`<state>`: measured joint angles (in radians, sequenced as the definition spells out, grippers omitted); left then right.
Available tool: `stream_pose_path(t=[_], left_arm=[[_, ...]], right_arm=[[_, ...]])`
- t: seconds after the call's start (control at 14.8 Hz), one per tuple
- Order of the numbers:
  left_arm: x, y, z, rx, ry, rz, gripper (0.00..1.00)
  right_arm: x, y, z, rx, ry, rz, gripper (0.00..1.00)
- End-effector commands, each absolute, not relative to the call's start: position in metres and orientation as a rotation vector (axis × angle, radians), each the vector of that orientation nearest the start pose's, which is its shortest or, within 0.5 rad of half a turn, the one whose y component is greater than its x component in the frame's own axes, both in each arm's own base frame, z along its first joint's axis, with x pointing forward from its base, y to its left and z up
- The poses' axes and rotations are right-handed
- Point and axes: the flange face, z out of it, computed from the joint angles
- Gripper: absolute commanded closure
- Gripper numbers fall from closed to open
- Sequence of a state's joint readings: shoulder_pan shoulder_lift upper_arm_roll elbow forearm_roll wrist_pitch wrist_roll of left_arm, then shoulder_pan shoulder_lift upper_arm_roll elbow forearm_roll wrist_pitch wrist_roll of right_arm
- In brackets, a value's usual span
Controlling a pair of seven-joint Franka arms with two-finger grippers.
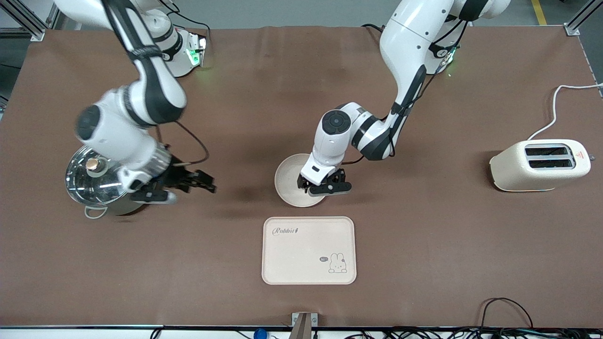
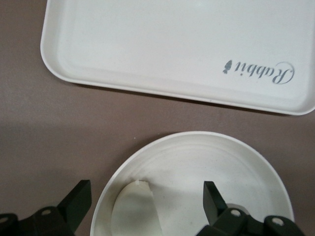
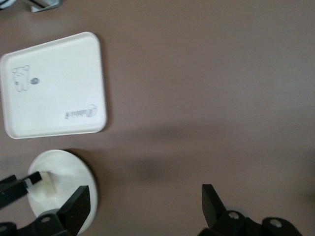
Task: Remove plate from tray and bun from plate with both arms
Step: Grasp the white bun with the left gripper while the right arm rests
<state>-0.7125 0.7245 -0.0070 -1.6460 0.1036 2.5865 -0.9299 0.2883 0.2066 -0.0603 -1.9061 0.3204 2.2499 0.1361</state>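
One brown table point(image 1: 424, 245) carries everything, with wide bare cloth along the edge nearest the front camera and at both ends. Two white arms reach over it. The right arm point(image 1: 127, 122) hangs over the bare cloth just beside the pot, at its own end of the table, and its gripper point(image 1: 195, 181) shows its fingers point(image 3: 76, 204) spread wide with nothing between them. The left arm point(image 1: 377, 127) bends down to the middle of the table, and the left gripper point(image 1: 330, 184) sits low over the plate, fingers point(image 2: 214, 199) wide apart. One cream toaster point(image 1: 539, 165) stands alone at the left arm's end, well apart from all else (a white cord runs from it toward the table edge). One steel pot point(image 1: 96, 181) with a glass lid stands at the right arm's end. One rectangular cream tray point(image 1: 308, 249) with a rabbit drawing lies nearer the front camera than the plate, close to it but with a strip of brown cloth between the two rims. One round cream plate point(image 1: 289, 181) rests flat on the table in the middle. A single pale bun point(image 2: 135, 209) lies on the plate, near its rim, between the left gripper's spread fingers and not squeezed by them.
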Motion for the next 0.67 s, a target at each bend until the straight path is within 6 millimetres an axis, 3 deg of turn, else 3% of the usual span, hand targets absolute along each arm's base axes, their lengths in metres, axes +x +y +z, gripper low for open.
stream_pose_path(t=[0.0,0.27,0.61], left_arm=[[0.522,-0.478,0.195,-3.228,-0.198,-0.310,0.00],[0.521,-0.479,0.193,-3.231,-0.208,-0.302,0.01],[0.515,-0.486,0.198,-3.225,-0.165,-0.309,0.01]], right_arm=[[0.589,0.089,0.482,-2.959,0.101,-0.087,0.00],[0.565,0.019,0.560,-3.069,0.119,-0.046,0.00],[0.522,-0.032,0.644,-3.194,0.189,-0.008,0.00]])
